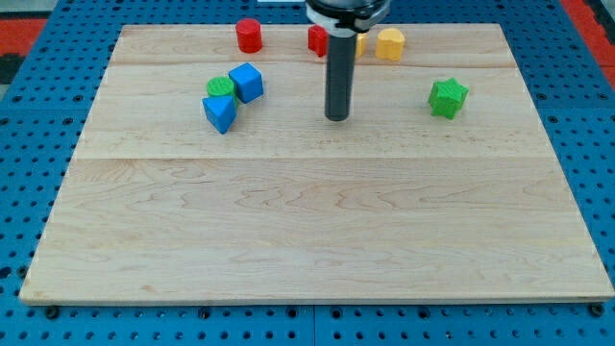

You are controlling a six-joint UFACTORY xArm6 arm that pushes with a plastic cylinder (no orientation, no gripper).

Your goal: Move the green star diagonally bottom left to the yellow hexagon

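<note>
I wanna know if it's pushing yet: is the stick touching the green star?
Apart. The camera view shows bare wood between my tip and the green star.

A red cylinder (pixel 249 35) stands near the table's (pixel 307 231) top edge; blue cube (pixel 247 82), blue triangular block (pixel 220 112) and green block (pixel 220 88) cluster left.

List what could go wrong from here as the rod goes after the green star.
1. My tip stands well to the view's left of the green star-shaped block; pushing from this side would drive the star rightward, away from the yellow hexagon block.
2. The star's points may make it spin off an off-centre push.
3. The rod hides part of the red block and the yellow hexagon beside the heart; they could get knocked.
</note>
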